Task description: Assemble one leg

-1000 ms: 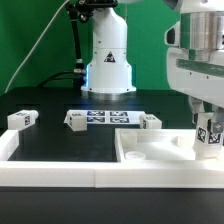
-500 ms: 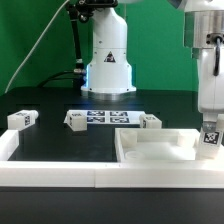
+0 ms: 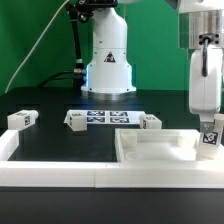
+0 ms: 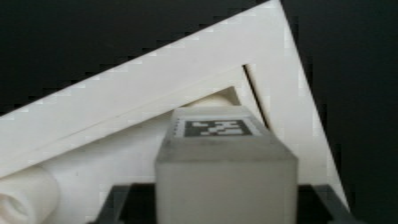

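Note:
My gripper (image 3: 209, 126) is at the exterior view's right, shut on a leg (image 3: 210, 139), a small white post with a black-and-white tag. It holds the leg upright over the right corner of the large white panel (image 3: 150, 152) with a raised rim. In the wrist view the leg (image 4: 222, 165) fills the middle between my dark fingers (image 4: 128, 200), its tag (image 4: 219, 127) facing the camera. The panel's corner (image 4: 160, 90) lies beneath it. I cannot tell whether the leg touches the panel.
Three more loose legs lie on the black table: one at the exterior view's left (image 3: 22, 119), one (image 3: 77, 119) and one (image 3: 150, 121) at either end of the marker board (image 3: 108, 118). A white robot base (image 3: 108, 60) stands behind. A white rail (image 3: 50, 178) runs along the front.
The gripper has turned about its vertical axis, so it now shows narrow. It has stayed in the same place with the leg. The loose legs and the panel have not moved.

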Robot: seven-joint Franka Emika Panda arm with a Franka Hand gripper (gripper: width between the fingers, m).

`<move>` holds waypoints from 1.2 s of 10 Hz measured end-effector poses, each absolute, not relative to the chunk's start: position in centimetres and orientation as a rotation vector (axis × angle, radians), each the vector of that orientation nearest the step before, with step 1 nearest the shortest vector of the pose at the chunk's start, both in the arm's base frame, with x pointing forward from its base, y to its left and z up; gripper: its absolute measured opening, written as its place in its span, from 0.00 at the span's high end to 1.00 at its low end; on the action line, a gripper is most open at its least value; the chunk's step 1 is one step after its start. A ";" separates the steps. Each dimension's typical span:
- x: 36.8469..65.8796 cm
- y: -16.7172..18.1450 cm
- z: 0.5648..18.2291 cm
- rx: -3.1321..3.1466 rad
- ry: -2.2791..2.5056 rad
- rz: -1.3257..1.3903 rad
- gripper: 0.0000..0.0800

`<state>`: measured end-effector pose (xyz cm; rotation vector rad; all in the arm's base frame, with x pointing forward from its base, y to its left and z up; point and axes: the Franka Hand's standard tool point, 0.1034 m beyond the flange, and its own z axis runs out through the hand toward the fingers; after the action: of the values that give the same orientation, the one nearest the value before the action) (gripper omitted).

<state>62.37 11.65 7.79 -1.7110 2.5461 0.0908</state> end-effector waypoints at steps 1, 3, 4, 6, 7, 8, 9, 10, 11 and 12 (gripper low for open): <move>62.4 11.7 7.8 -1.757 2.513 0.089 0.64; 62.4 11.7 7.8 -1.912 2.393 0.078 0.34; 62.4 11.6 7.8 -2.059 2.264 0.070 0.23; 62.5 11.7 7.9 -2.298 2.016 0.052 0.20; 62.5 11.9 8.0 -2.409 1.891 0.037 0.19; 62.5 11.9 8.0 -2.515 1.756 0.026 0.19; 62.6 11.9 8.0 -2.625 1.605 0.010 0.19; 62.5 11.9 8.0 -2.699 1.497 0.013 0.19; 62.7 11.7 8.1 -2.805 1.308 -0.001 0.19; 62.7 11.5 8.1 -2.855 1.199 -0.004 0.19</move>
<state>62.67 11.55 8.06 -2.8551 1.1991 -0.0044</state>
